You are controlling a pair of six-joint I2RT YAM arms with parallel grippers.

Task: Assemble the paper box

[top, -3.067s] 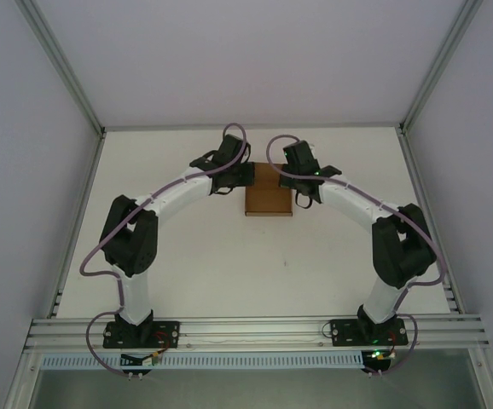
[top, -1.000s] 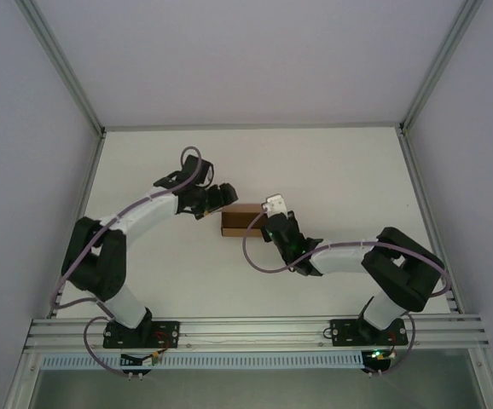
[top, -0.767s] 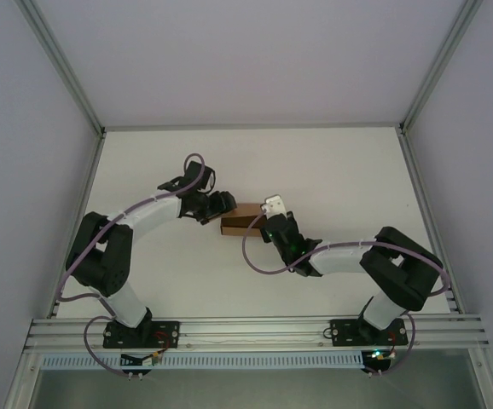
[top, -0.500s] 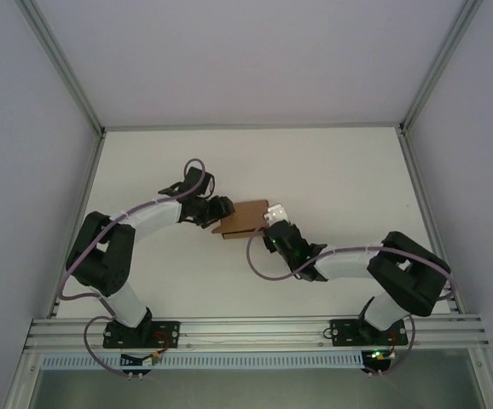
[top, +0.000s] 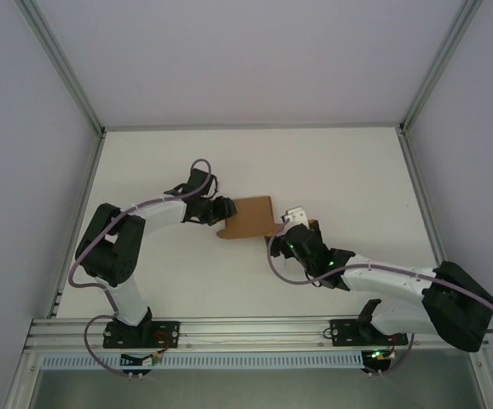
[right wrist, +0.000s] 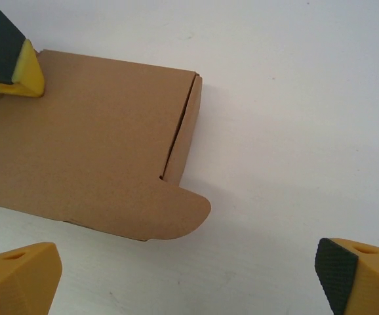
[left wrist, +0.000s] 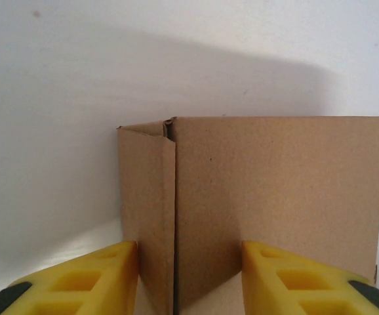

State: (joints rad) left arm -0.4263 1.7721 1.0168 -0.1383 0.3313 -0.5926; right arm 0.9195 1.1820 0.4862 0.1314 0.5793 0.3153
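The paper box point(top: 248, 218) lies near the middle of the table point(top: 340, 170). Your left gripper point(top: 219, 210) straddles its left edge with the jaws narrow around the cardboard; you cannot tell whether they pinch it. Your right gripper point(right wrist: 183, 272) gapes wide just beside the box, holding nothing.
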